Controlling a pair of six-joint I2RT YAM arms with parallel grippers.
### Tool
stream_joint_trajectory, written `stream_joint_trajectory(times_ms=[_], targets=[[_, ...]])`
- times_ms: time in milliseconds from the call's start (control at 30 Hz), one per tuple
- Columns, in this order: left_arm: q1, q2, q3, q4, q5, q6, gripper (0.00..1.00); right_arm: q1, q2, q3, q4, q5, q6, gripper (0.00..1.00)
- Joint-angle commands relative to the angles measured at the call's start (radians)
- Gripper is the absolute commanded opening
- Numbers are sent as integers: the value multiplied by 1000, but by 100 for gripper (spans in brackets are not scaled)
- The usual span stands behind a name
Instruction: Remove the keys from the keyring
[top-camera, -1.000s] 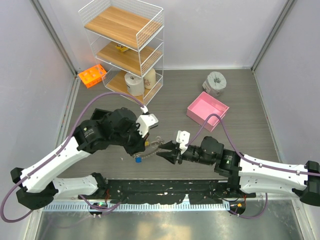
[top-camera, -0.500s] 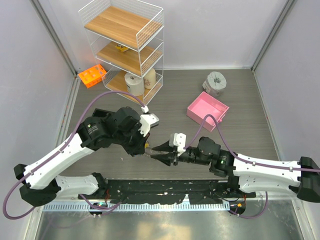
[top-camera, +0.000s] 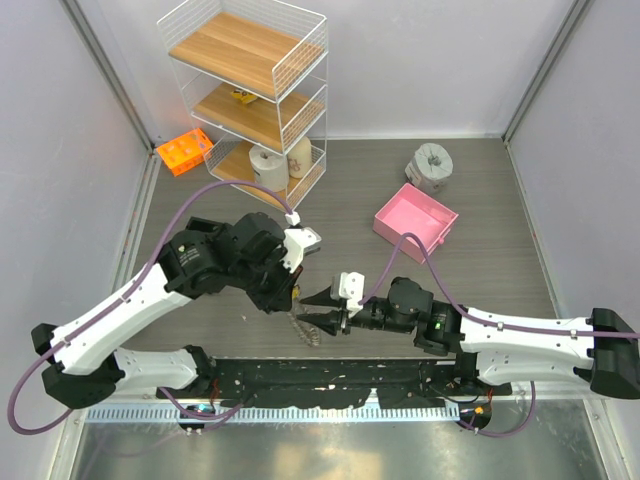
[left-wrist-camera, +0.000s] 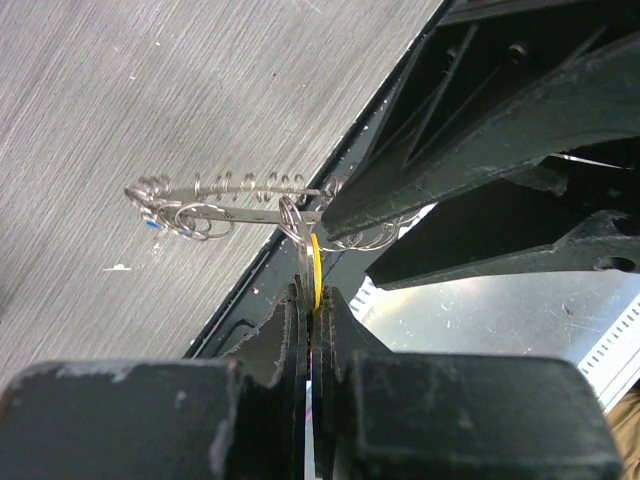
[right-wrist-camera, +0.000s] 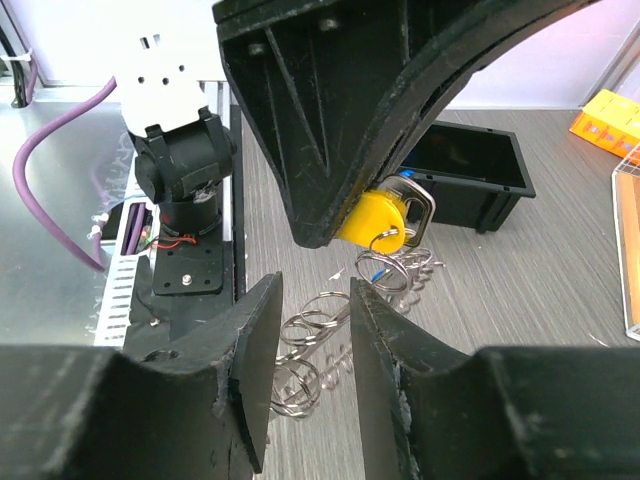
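Two sets of jaws tip to tip in the top view: left jaws closed, right jaws slightly parted just beside them. Keyring (top-camera: 306, 326) directly under both tips, over the surface (top-camera: 380, 190).

Left wrist view: left jaws clamped shut on the yellow-headed key (left-wrist-camera: 316, 268), straight ahead of the tips. Keyring (left-wrist-camera: 235, 192) edge-on just beyond, strung with small ring loops (left-wrist-camera: 200, 222); blue-headed key (left-wrist-camera: 152, 225) at its far left end. One right-jaw tip touching the ring just ahead and right of the closed tips.

Right wrist view: right jaws parted, narrow gap visible. Small ring loops (right-wrist-camera: 318, 312) in and beyond that gap; grip on them not discernible. Yellow-headed key (right-wrist-camera: 372, 218) above and ahead of the gap, pinched in the left jaws.
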Motion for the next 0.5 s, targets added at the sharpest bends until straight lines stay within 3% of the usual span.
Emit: stream_joint_trajectory(times_ms=[0,467], targets=[[-12,-6,58,10,29,-14,0,5,8,20,63,30,-20,40],[-50,-15,59,-4,50,-41,0,3,22,35,58,59,-50,45]])
